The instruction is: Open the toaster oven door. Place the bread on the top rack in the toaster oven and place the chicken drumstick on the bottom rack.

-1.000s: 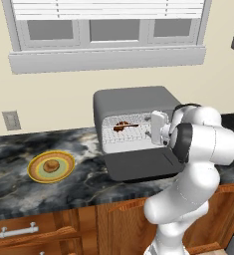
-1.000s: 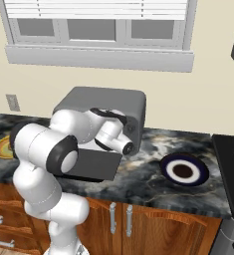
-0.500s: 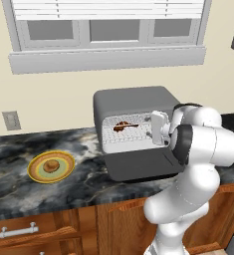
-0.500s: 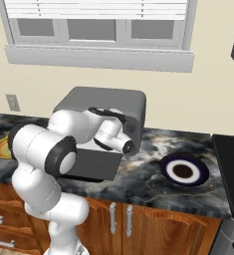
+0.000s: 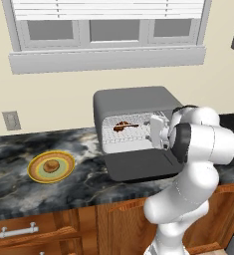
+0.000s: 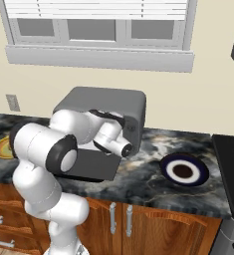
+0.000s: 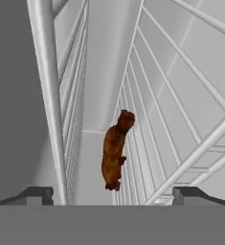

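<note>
The toaster oven [image 5: 131,102] stands on the counter with its door [image 5: 138,165] folded down flat in front. The chicken drumstick [image 5: 123,126] lies on a silver wire rack inside; I cannot tell which rack. In the rolled hand view the drumstick [image 7: 115,150] lies just ahead, between wire racks. My gripper [image 5: 151,132] is at the right of the oven mouth, pointing in. The gripper [image 7: 114,195] is open, its fingertips [image 7: 37,194] apart from the drumstick and holding nothing. The bread [image 5: 51,166] sits on a yellow-green plate [image 5: 36,173] to the left.
A dark blue plate [image 6: 183,171] with a white ring lies on the counter right of the oven [image 6: 103,102]. A stovetop [image 6: 230,154] borders the counter at the far right. Wood cabinets run below the counter's front edge, and a window is behind.
</note>
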